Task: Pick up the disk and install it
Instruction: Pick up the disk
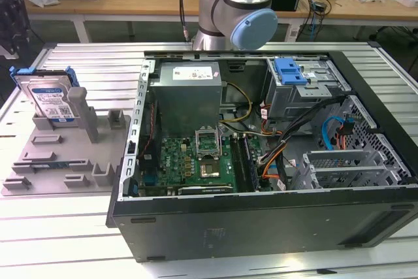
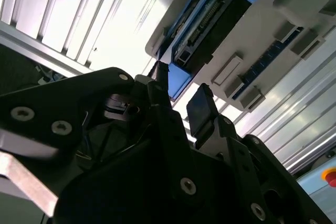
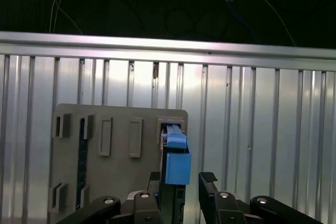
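At the upper left of the exterior view, the one disk [image 1: 51,99] stood on edge in the single grey fixture plate [image 1: 46,161], beside the one open computer case [image 1: 261,227]. The first wrist view showed the one gripper [image 3: 181,178] partly open, its two fingers [image 3: 208,178] holding nothing and lined up either side of the disk's blue frame, apart from it. A skewed approach could have landed a finger on the frame's edge or tipped the disk in its slot.

Exterior wide; wrist views near disk [image 3: 176,167]
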Tool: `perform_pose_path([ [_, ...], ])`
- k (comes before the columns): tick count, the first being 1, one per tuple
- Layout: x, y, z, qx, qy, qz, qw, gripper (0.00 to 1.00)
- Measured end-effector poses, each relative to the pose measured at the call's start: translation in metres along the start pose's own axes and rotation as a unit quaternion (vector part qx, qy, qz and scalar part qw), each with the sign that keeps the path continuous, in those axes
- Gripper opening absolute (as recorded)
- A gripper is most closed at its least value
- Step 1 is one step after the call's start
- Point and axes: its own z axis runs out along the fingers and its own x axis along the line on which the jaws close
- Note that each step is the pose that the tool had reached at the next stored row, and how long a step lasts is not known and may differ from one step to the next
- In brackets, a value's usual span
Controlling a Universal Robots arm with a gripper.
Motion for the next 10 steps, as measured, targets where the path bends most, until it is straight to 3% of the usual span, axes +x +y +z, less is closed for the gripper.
perform_pose_path([
  [10, 0.0000, 0.0007, 0.0064, 0.0000, -0.0001, 0.004, 1.0000, 0.42],
])
